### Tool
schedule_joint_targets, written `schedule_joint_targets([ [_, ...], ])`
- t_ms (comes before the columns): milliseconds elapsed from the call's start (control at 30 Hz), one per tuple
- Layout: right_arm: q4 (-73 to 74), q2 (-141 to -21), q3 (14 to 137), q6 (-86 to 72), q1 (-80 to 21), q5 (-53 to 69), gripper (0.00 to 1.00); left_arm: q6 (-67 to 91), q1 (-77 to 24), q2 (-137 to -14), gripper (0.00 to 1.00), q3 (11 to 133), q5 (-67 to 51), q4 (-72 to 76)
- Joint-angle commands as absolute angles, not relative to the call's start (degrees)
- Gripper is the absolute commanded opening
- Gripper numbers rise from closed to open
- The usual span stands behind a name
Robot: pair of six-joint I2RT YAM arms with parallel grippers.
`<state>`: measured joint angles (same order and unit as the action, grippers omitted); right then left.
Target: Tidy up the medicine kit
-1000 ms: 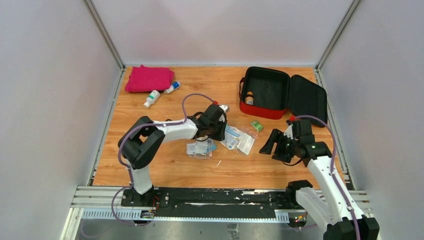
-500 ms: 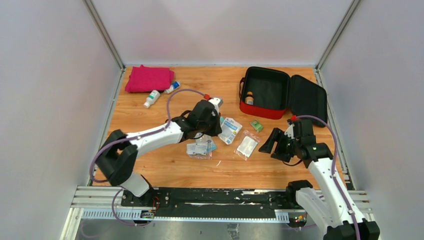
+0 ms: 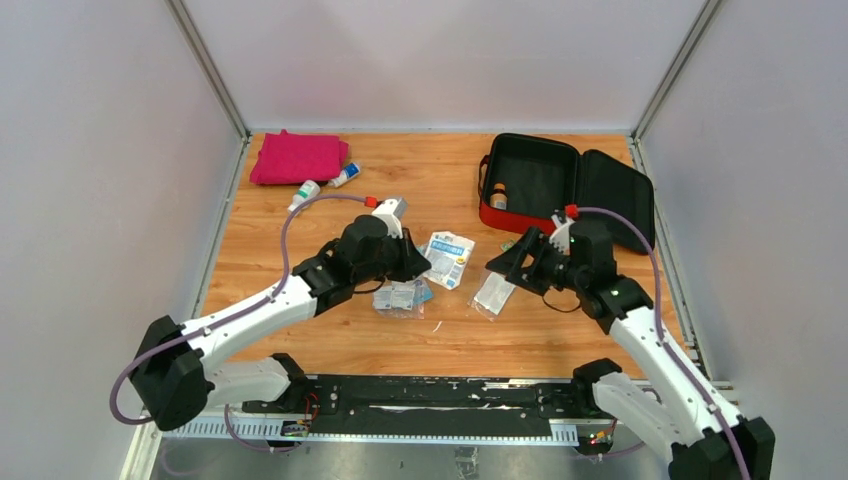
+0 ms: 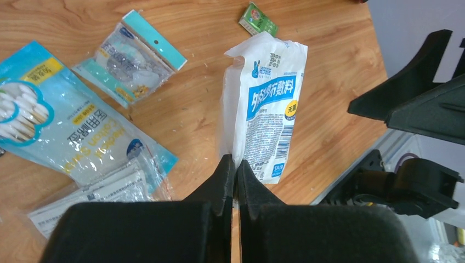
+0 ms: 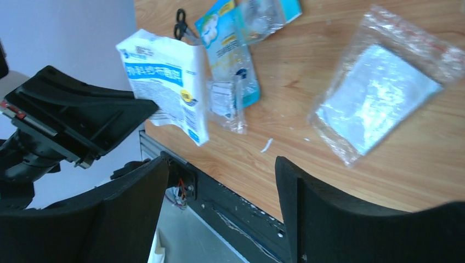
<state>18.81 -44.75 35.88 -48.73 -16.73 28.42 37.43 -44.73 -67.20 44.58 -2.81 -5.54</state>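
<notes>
The medicine kit (image 3: 528, 222), a red case with black lining, lies open at the back right with a small bottle (image 3: 498, 198) inside. My left gripper (image 3: 418, 262) is shut on the lower edge of a white-and-blue packet (image 3: 449, 258), which it holds upright above the table. In the left wrist view the packet (image 4: 268, 109) stands up from the closed fingertips of the left gripper (image 4: 237, 164). My right gripper (image 3: 508, 262) is open and faces the packet from the right. In the right wrist view that gripper (image 5: 222, 162) holds nothing, with the packet (image 5: 164, 82) ahead of it.
A clear gauze bag (image 3: 493, 293) and a pile of swab packets (image 3: 402, 296) lie on the table mid-front. A green sachet (image 4: 257, 19) lies beyond the packet. A pink cloth (image 3: 298, 157) and two small bottles (image 3: 303, 195) (image 3: 345, 175) sit at the back left.
My left gripper shut on the white-and-blue packet, lifted it and drew back to the left. My right gripper swung left and forward over the gauze bag, toward the packet.
</notes>
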Motion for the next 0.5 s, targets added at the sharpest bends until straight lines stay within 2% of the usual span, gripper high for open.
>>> schedule_joint_targets([
  [0,8.6,-51.1,40.2,-52.0,-25.1,24.3,0.75,42.7,-44.4,-64.2,0.00,42.5,-4.1,-2.8],
  [200,7.9,-58.7,43.7,-52.9,-29.5,17.8,0.68,45.0,-44.4,-61.7,0.00,41.3,-4.8,-1.9],
  [467,3.3,-65.0,45.9,-53.5,-30.1,20.2,0.58,45.5,-44.4,-60.5,0.00,40.5,-5.8,-1.5],
])
